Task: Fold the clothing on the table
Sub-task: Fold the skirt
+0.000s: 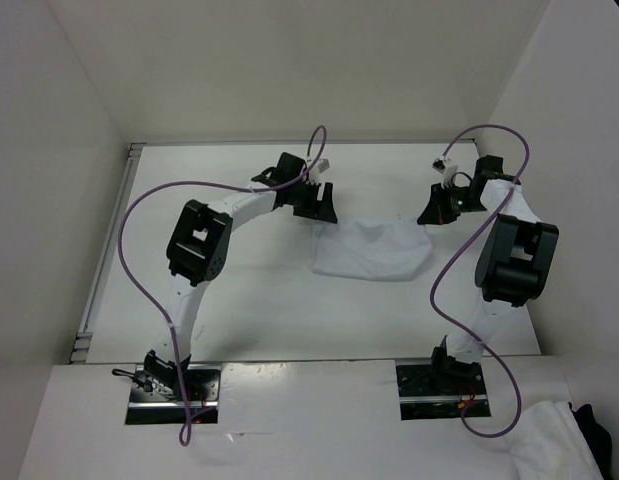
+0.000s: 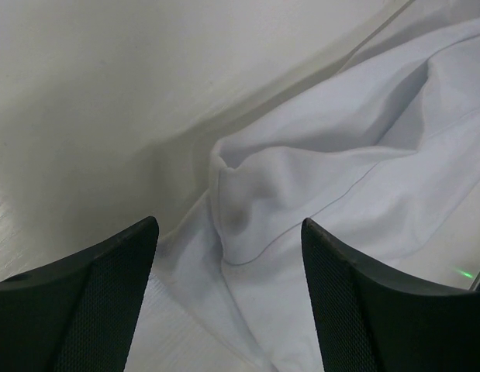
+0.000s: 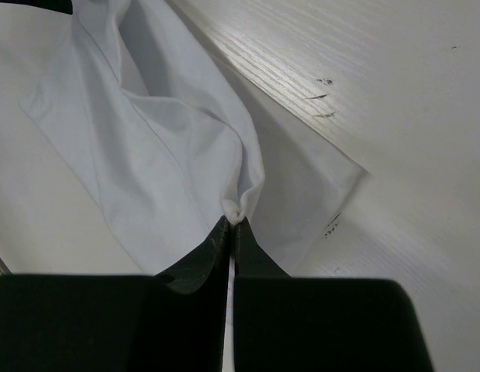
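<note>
The clothing (image 1: 374, 250) is plain white, unpatterned; the table (image 1: 249, 300) matte white; the walls (image 1: 289, 70) off-white

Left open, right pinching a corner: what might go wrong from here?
1. The right gripper pinches only a small tip of the clothing; a pull may slip it free.
2. The left gripper is open and holds nothing, so moving the right alone may drag or bunch it across the table.

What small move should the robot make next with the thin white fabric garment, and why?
Probably close the left gripper: the right one pinches a bunched corner of the thin white fabric garment, while the left gripper stands open over a corner lying free on the flat white tabletop.
</note>
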`<state>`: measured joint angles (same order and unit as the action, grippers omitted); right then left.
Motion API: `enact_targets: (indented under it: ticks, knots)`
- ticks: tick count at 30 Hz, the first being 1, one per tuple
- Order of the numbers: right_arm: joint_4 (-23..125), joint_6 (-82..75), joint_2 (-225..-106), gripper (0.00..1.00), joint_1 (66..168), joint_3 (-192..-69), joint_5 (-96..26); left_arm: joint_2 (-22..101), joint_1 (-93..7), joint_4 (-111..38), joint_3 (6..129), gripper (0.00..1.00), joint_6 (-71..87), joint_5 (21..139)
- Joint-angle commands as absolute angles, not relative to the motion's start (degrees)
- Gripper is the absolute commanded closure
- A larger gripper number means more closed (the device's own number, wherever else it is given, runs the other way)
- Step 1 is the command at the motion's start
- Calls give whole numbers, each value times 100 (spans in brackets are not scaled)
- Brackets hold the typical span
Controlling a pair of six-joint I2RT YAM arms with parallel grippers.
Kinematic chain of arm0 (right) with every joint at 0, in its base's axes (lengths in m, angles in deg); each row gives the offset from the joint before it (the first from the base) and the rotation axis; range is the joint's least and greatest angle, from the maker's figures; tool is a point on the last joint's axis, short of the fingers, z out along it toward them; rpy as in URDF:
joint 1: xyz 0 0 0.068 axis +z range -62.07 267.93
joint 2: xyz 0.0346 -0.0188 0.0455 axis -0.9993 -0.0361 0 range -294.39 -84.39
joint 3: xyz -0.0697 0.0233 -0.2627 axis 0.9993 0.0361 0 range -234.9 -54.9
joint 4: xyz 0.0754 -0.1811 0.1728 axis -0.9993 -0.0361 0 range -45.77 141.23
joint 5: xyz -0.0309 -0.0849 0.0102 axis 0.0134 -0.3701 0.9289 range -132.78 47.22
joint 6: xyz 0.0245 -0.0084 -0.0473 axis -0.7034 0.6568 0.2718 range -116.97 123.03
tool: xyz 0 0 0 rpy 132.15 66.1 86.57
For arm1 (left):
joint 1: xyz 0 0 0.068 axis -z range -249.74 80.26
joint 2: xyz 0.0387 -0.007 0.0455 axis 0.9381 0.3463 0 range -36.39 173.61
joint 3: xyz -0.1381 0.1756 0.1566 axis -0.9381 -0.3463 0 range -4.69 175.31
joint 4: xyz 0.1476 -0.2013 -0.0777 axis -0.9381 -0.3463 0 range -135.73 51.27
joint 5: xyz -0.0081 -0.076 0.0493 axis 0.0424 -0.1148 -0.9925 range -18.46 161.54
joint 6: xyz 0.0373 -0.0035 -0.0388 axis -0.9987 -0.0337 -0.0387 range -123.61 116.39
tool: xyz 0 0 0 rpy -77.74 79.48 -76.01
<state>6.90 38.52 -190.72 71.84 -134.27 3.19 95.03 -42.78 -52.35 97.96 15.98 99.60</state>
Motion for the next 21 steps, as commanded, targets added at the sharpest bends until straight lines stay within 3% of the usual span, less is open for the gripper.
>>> enact_targets:
  ticks: [1,18,21]
  knots:
    - [553,3871,-19109,100,7220,-13629,459,9685,-4302,-5033,10051,19,1581,10169]
    - [500,3819,-19109,100,7220,-13629,459,9905,-4302,-4638,10280,44,1924,10494]
    - [500,3819,-19109,100,7220,-13629,459,9905,-4302,-4576,10280,54,2029,10547]
